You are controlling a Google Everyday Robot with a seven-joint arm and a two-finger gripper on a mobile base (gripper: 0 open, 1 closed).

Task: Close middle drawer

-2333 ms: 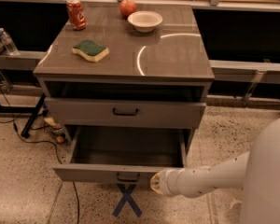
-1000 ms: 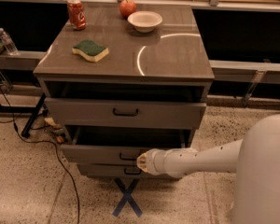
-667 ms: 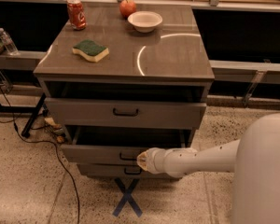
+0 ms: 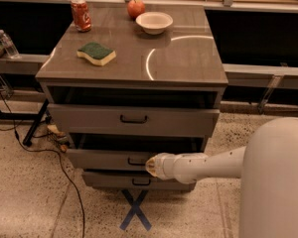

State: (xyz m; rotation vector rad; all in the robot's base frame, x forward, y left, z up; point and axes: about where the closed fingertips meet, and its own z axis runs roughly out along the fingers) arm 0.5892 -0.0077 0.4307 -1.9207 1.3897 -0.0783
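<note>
The gripper (image 4: pixel 151 166) has pushed the middle drawer (image 4: pixel 102 158), right against it, but it is still partly open. I cannot tell its grip.

hand (image 4: pixel 150 166) sits against the front of the middle drawer (image 4: pixel 99 158), by its handle, below the counter's (image 4: pixel 188 58) front edge. the arm (image 4: pixel 208 165) reaches in from the right and bars that side. the top drawer (image 4: pixel 89 119) juts out overhead; the lowest drawer (image 4: pixel 109 179) lies close beneath. approach from front left is open, save a cable (image 4: pixel 64 172) trailing on the floor. on the counter, can (image 4: pixel 81 15), apple (image 4: pixel 135 8) and bowl (image 4: pixel 154 22) crowd the back edge, sponge (image 4: pixel 96 53) lies near the left edge; the right half is passable.
</note>
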